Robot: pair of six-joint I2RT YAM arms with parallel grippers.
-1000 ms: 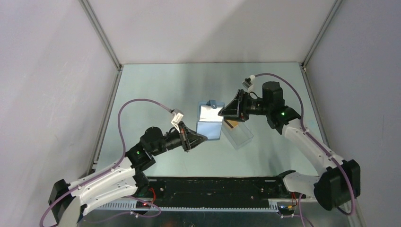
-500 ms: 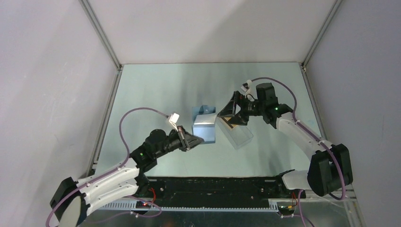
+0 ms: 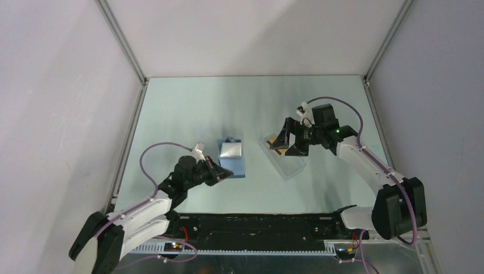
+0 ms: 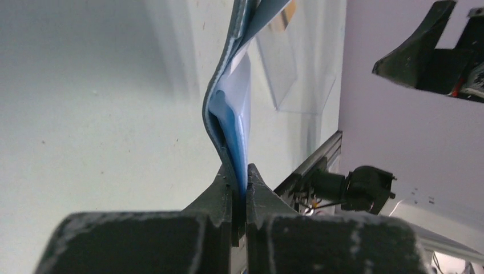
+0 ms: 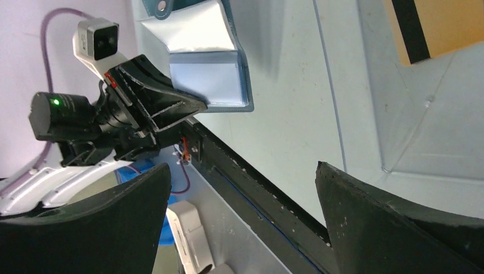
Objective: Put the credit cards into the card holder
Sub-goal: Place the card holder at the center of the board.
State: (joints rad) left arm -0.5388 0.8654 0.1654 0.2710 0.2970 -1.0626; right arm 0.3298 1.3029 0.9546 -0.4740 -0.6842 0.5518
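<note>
Card holder (image 3: 232, 158) shifted leftward with left gripper (image 3: 221, 172) pinched on its near edge, right gripper (image 3: 288, 145) now spread wide above clear box (image 3: 287, 164), orange credit card (image 5: 436, 28) inside

card holder (image 3: 232, 158): left of clear box (image 3: 291, 165) | credit card (image 3: 276, 141): apparently inside it, far end

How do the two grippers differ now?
The left gripper is shut on the flat blue folding card holder; the right gripper is wide open, holding nothing. The right is by the clear plastic rectangular box, the left away from it. Both are black.
</note>
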